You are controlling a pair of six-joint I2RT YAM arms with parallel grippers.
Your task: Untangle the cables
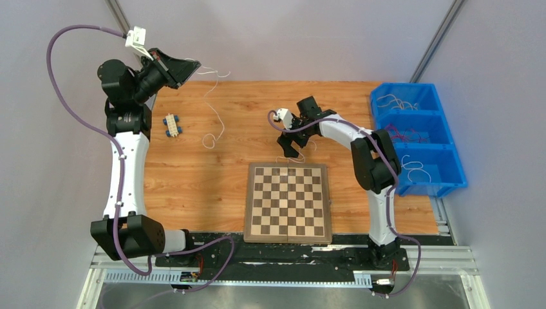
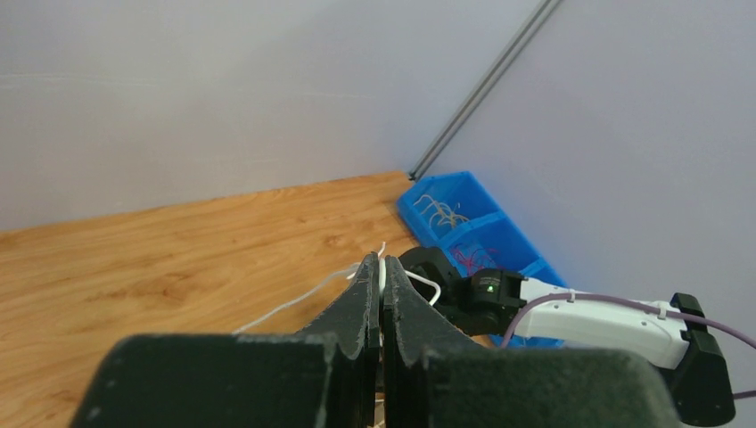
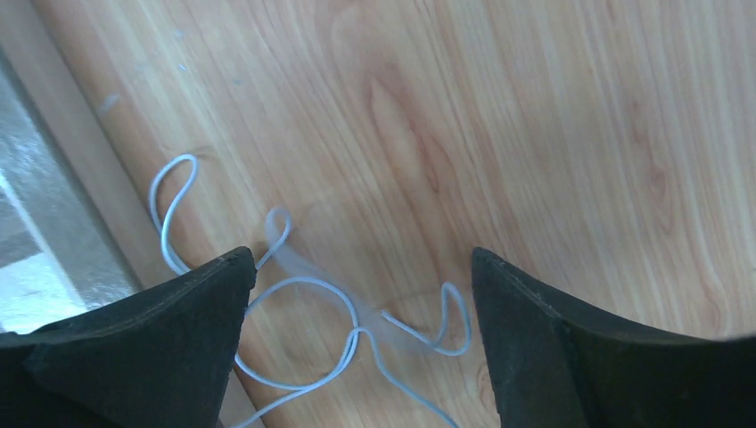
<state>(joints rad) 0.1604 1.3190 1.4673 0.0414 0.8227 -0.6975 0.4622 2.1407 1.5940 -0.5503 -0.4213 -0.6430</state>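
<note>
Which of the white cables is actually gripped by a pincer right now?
The long white cable hanging from the shut left pincer; the curled white cable lies loose beneath the open right pincer, ungripped.

Left gripper raised far-left, jaws clamped on white cable; right gripper low, jaws spread wide.

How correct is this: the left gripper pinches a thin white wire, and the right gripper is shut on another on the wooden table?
The right gripper is open, not shut: the right wrist view shows its jaws wide apart over the thin white wire.
</note>
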